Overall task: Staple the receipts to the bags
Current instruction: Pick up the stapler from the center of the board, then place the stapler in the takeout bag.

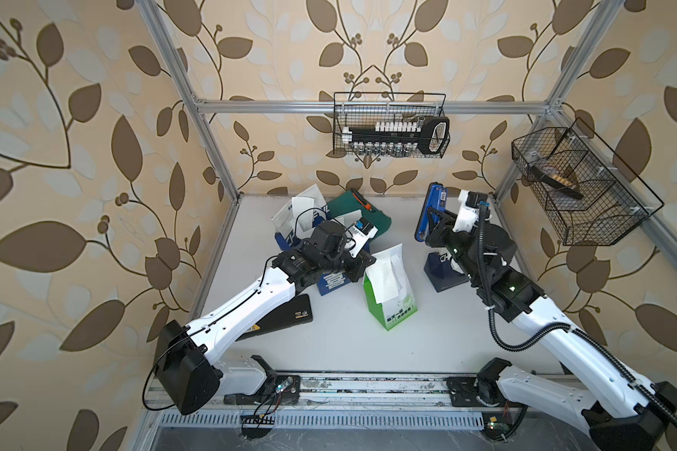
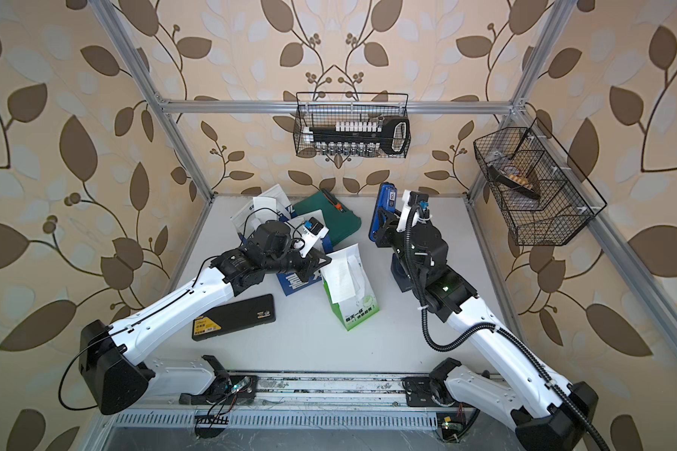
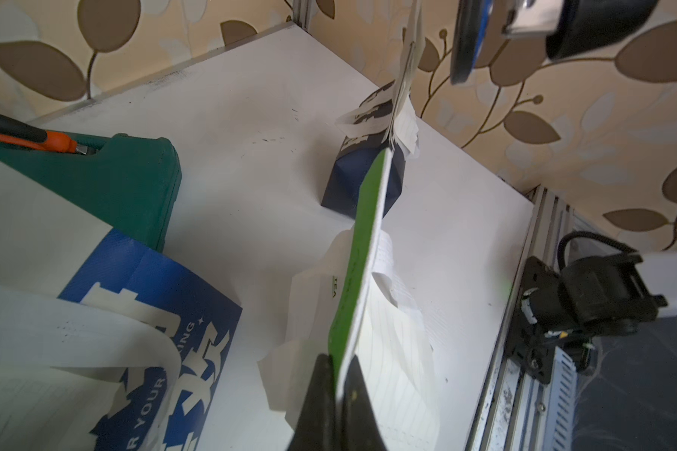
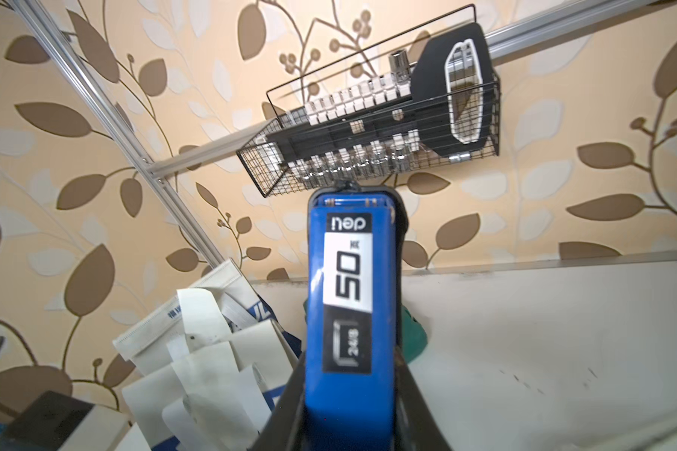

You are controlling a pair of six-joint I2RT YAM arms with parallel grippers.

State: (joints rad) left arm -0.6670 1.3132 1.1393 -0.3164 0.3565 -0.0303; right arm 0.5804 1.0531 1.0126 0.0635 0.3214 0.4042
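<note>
Left tool (image 3: 339, 365) clenched on green bag (image 1: 397, 308) top edge, receipt (image 1: 385, 273) against it. Right tool (image 4: 348, 421) grasping stapler (image 4: 348, 293), well apart. Slide stapler mouth over edge just beside left tool; keep receipt flat.

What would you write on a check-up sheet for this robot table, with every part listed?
Surface: white tabletop, faint dark specks.
Job's things: green bag upright with a receipt on it; three navy bags; blue stapler.
Clutter: dark green case with an orange cutter; black box.
Grippers: left gripper shut on the green bag's top edge; right gripper shut on the blue stapler, off the table.
Cables: black cable loop at the left arm's base; ribbed hose along the right arm.
Surroundings: leaf wallpaper, metal frame, two wire baskets.
</note>
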